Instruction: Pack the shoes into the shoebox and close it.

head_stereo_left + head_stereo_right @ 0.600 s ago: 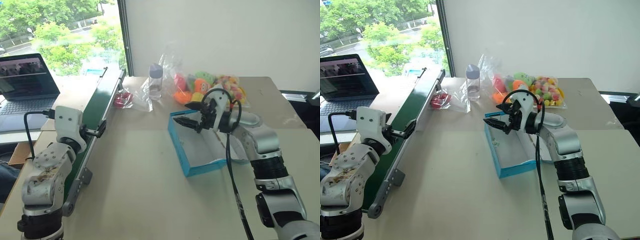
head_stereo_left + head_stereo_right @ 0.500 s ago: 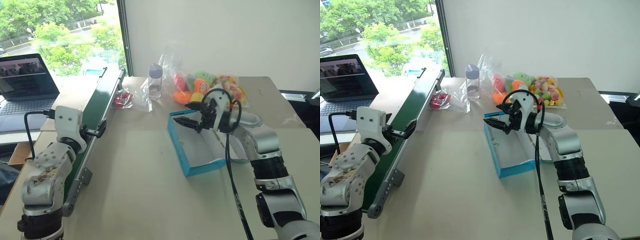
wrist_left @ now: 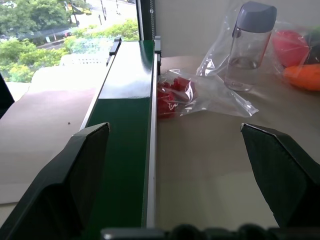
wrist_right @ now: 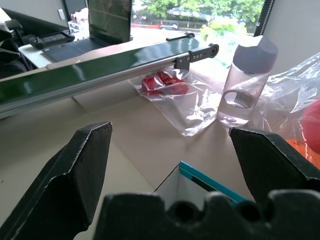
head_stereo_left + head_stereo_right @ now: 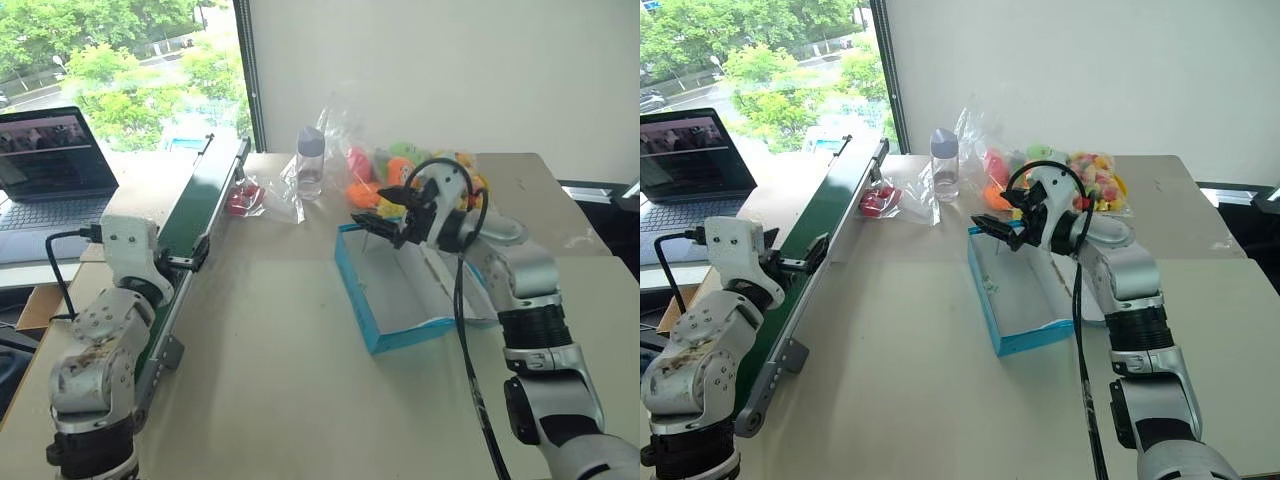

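Shoebox: the open blue shoebox (image 5: 400, 300), white inside, lay right of centre on the pale worktop (image 5: 270, 380); whether anything lay in it could not be told.
Right gripper (image 5: 377, 212): hovered over the box's far end, centre of frame, jaws spread wide and grasping nothing.
Left gripper (image 3: 190, 165): at the left of the frame, beside the long green board (image 5: 200, 205), jaws released and empty.
Behind the box: a clear bottle (image 5: 311, 160) with a grey cap stood upper centre, a bag of red pieces (image 5: 240, 198) to its left, a bag of bright toys (image 5: 420, 172) to its right.
Upper left: an open laptop (image 5: 50, 160).
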